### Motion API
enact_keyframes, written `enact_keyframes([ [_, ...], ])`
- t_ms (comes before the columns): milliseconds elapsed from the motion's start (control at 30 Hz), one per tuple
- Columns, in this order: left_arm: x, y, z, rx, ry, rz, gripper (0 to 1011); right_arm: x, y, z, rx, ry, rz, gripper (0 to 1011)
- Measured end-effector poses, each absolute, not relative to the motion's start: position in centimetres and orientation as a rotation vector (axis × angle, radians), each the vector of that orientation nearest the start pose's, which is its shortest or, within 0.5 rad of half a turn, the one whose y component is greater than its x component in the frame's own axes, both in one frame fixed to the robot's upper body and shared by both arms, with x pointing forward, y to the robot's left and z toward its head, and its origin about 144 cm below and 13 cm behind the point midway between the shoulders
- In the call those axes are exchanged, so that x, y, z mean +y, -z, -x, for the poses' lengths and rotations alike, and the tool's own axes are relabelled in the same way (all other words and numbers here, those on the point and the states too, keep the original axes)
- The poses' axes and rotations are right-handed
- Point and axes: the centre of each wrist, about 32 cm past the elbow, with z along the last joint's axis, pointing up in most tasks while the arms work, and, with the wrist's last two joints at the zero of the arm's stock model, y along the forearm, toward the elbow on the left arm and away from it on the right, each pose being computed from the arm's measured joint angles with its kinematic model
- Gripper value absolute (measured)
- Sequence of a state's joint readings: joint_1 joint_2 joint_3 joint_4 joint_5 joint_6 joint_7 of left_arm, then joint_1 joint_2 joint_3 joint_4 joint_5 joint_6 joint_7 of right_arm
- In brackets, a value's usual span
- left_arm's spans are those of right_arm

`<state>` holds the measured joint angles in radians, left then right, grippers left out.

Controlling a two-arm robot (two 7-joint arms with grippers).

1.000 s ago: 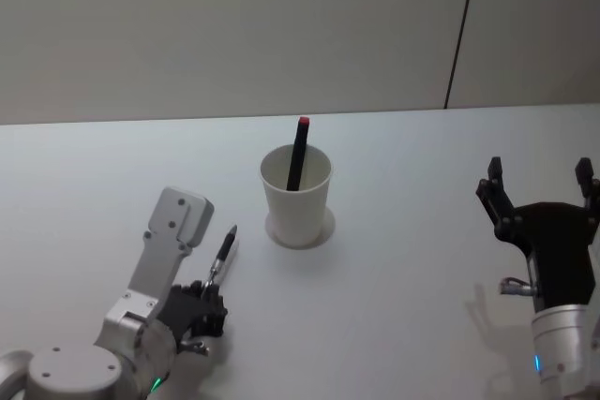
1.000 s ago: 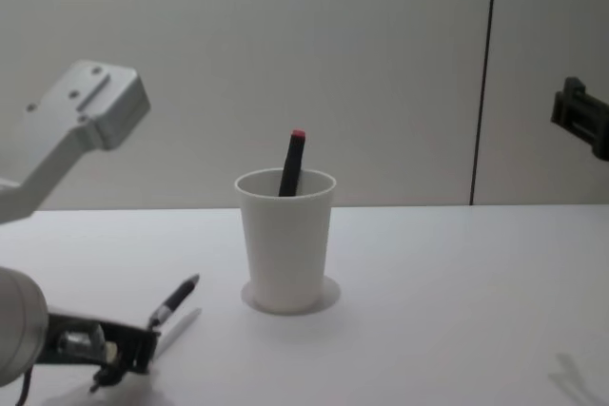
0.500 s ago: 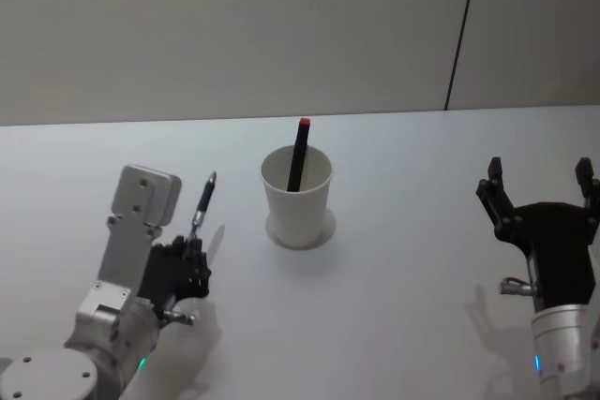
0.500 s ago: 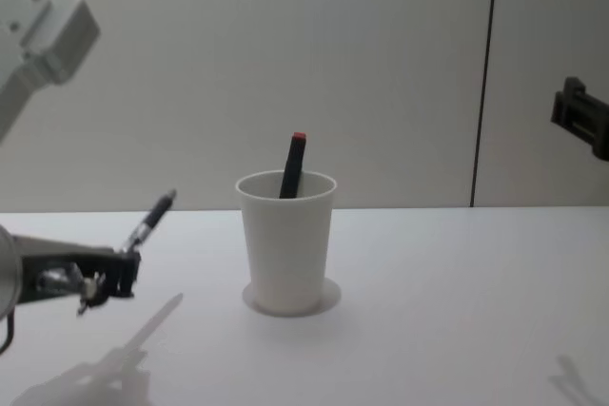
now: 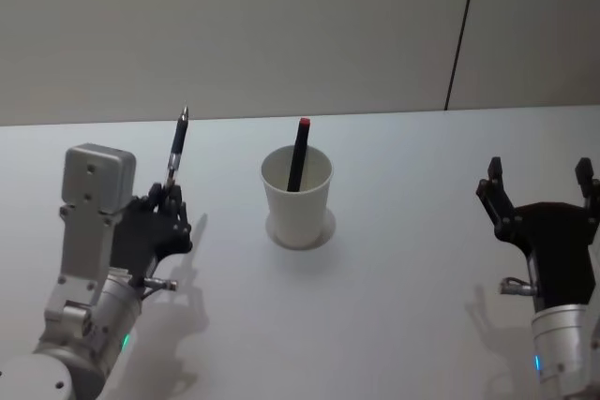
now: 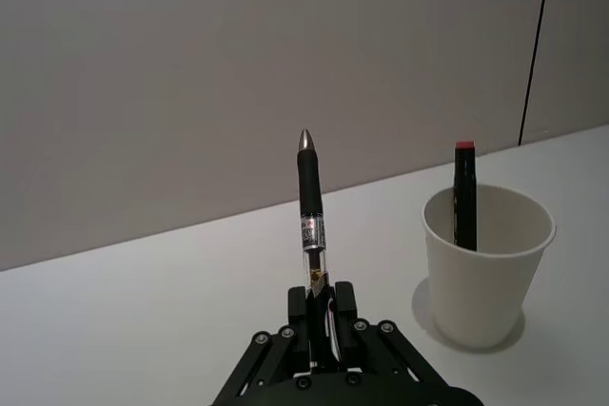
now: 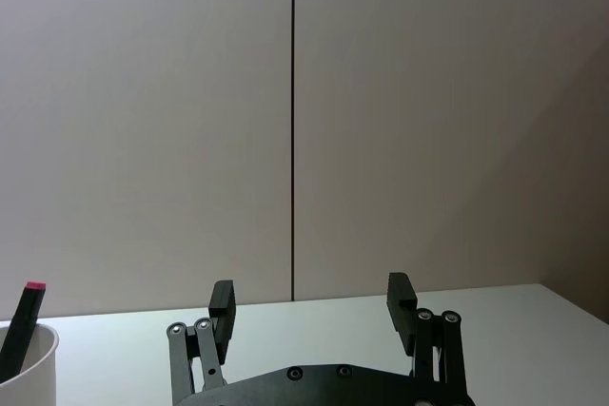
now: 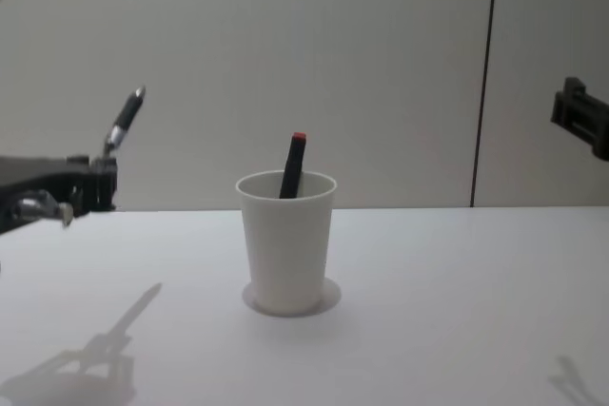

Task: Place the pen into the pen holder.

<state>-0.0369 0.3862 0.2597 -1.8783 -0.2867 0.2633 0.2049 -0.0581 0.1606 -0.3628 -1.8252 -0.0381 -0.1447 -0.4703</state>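
The left hand (image 5: 172,196) hangs above the left side of the desk (image 5: 403,269), well apart from the pen holder (image 5: 298,201); its fingers are pressed together on the lower end of the pen (image 5: 176,152), pinching it. The pen rises out of the hand nearly upright, metal tip at the top; in the chest view it leans a little toward the pen holder, and hand and pen cast a shadow on the desk below. In the left wrist view the pen (image 6: 311,216) has a black grip under the tip and a clear barrel running down into the hand (image 6: 319,316). The pen holder (image 8: 285,254) stands upright near the middle of the desk on its flat round base; a dark marker with a red end (image 8: 292,166) leans inside it, its top poking above the rim. The right hand (image 5: 539,170) is over the right side of the desk, well apart from the pen holder, fingers spread wide and holding nothing.
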Motion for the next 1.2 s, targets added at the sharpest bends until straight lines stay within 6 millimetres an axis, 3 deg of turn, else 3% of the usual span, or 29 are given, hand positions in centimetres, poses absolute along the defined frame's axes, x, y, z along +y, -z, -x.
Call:
enact_keyframes([
  [667, 24.3, -121.9, -45.7, -0.273, -1.236, 0.198, 177, -14.9, -119.2, -41.6, -0.289, 1.631, -0.234, 1001],
  [1200, 25.5, -121.0, -47.7, -0.39, -0.973, 0.297, 177, -14.9, -119.2, -41.6, -0.288, 1.631, -0.234, 1002],
])
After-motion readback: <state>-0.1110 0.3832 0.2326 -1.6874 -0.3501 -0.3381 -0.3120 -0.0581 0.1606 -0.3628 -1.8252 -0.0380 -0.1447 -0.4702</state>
